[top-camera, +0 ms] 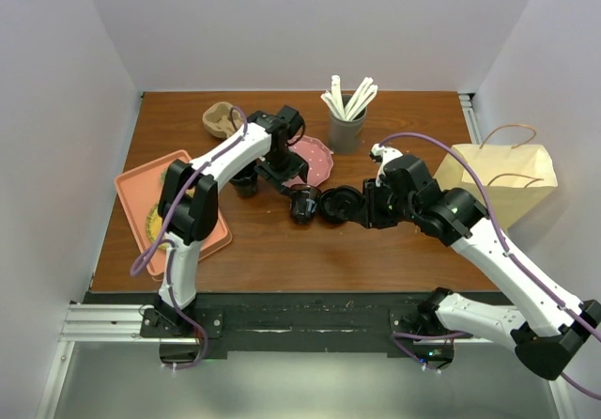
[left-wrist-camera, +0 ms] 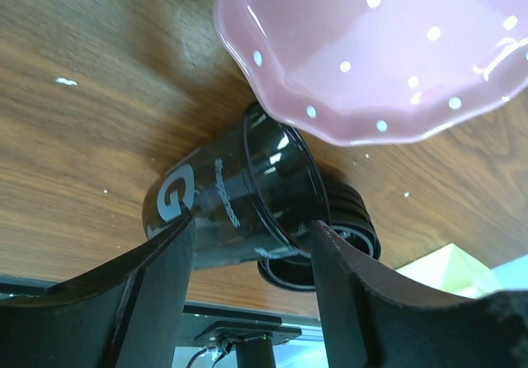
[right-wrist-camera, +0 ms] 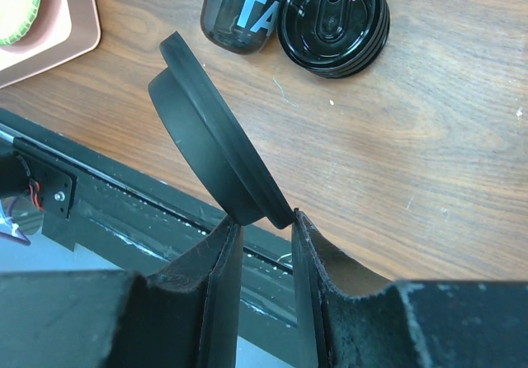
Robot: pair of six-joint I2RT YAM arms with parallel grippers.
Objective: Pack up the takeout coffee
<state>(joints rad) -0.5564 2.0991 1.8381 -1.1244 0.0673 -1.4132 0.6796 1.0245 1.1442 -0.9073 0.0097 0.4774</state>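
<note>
Top external view: your dark cup [top-camera: 302,205] lies tipped at worktop [top-camera: 282,250] centre, left jaws released astride it; right jaws clench a black lid [right-wrist-camera: 219,141]; paper bag [top-camera: 498,179] at three o'clock, seemingly nothing packed.

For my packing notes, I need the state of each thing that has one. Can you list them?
black cup, on its side, without lid
held lid, tilted, pinched by right gripper
second lid, on table beside cup
left gripper, open, straddling cup
right gripper, shut on held lid
</note>
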